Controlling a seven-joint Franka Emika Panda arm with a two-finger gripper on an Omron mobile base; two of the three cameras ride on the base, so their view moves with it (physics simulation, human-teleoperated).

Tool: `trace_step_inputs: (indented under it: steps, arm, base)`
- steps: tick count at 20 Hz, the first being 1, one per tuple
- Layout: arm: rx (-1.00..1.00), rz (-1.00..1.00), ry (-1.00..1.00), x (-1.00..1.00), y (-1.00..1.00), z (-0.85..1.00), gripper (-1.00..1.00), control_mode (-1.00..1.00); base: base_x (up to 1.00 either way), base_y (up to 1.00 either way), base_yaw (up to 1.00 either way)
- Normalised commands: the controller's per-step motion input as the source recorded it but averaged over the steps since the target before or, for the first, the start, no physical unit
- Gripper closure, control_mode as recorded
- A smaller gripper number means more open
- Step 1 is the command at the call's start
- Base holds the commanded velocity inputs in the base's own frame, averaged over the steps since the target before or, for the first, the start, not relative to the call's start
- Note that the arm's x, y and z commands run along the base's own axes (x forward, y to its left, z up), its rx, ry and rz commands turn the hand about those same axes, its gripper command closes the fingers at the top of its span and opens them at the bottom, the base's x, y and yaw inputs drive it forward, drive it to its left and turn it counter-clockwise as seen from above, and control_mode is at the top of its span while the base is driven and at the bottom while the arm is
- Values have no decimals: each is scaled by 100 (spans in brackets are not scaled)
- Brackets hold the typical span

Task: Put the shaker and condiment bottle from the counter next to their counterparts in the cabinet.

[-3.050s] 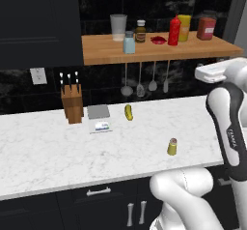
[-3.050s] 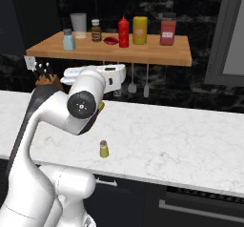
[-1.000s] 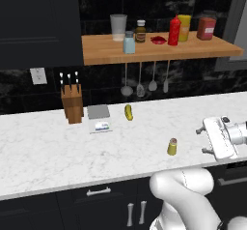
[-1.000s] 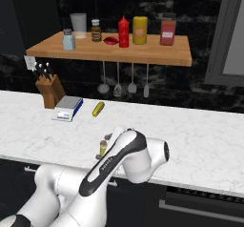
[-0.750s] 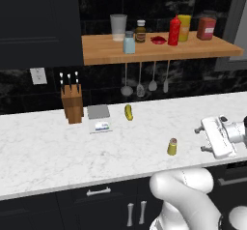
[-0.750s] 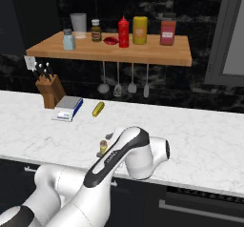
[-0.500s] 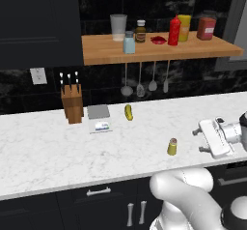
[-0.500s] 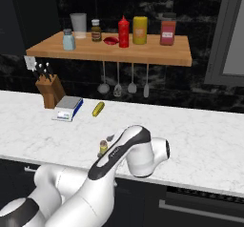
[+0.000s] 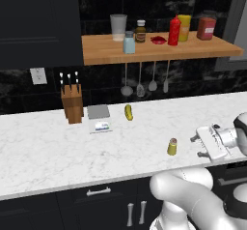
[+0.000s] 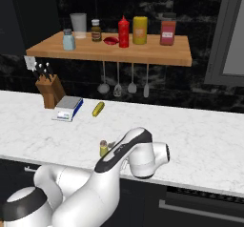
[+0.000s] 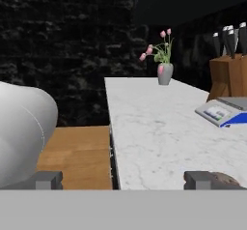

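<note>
Gripper [image 9: 197, 146] low, level (jaws wide), beside shaker [image 9: 172, 146]

The white arm folds low in front of the base, its elbow bent down and the forearm reaching forward at the height of the surface [image 9: 43, 151]. The gripper [image 9: 201, 144] lies on its side, pointing left, jaws spread wide with nothing between them.
</note>
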Motion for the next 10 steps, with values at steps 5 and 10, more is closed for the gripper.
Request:
trace_step_inputs:
  steps: [5, 10]
  arm:
    - [0, 1, 0, 9, 0, -5, -100, -100]
    - [1, 1, 0, 21, 0, 0, -100, -100]
  base:
    - [0, 0, 0]
    - [0, 0, 0]
